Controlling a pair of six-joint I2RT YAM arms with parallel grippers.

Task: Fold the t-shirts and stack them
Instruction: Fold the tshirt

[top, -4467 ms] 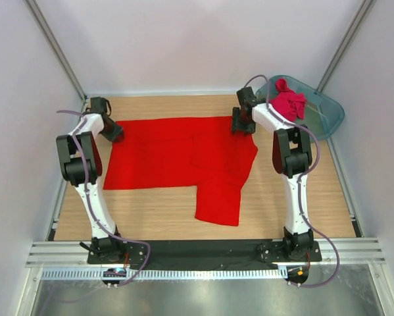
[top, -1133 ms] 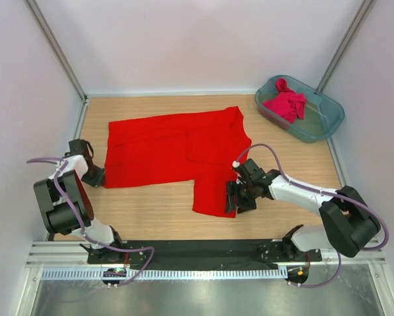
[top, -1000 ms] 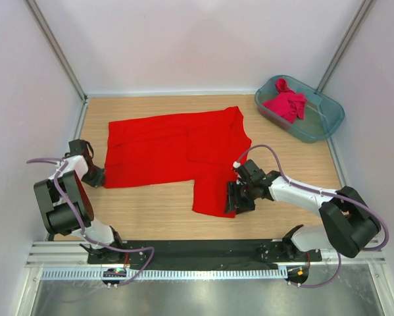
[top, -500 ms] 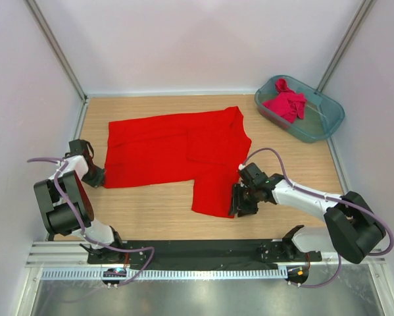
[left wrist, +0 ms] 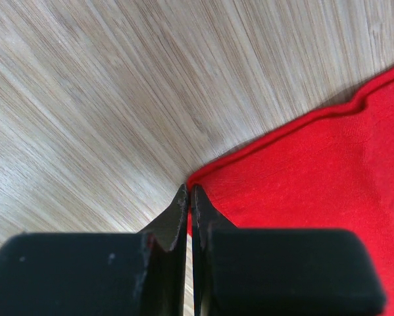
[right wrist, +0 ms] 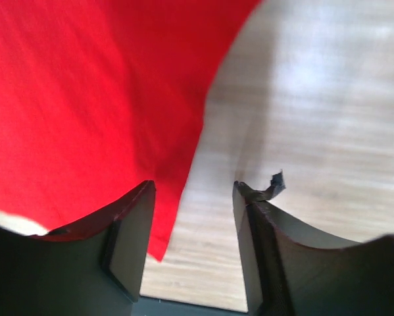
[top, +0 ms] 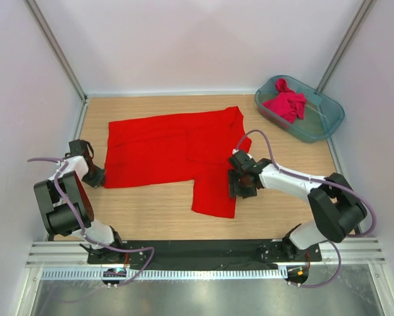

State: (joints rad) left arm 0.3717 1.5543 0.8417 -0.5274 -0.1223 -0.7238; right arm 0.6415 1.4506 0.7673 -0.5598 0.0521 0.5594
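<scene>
The big t-shirt [top: 170, 148] is plain bright red, the small t-shirt [top: 287, 103] crimson-pink, the tub [top: 325, 122] translucent teal, the table [top: 150, 210] pale streaky wood grain.

Top view is bright and even, lit softly from overhead, and the pale walls look slightly washed out to me. The arms cast short, soft shadows on the worktop [top: 150, 210]. The red t-shirt [top: 170, 151] is so saturated that I can barely read its folds. There's a faint sheen on the teal tub [top: 328, 125] and the metal strip [top: 197, 296] along the near edge.

Left wrist view is sharp: crisp wood grain, with a thin dark shadow along the hem. The left end effector [left wrist: 188, 191] is near-black, no detail.

Right wrist view is soft, the grain smeared. It's bright and washed out top right, with a broad grey shadow beside the cloth edge. The right end effector [right wrist: 193, 187] is dark and out of focus.
</scene>
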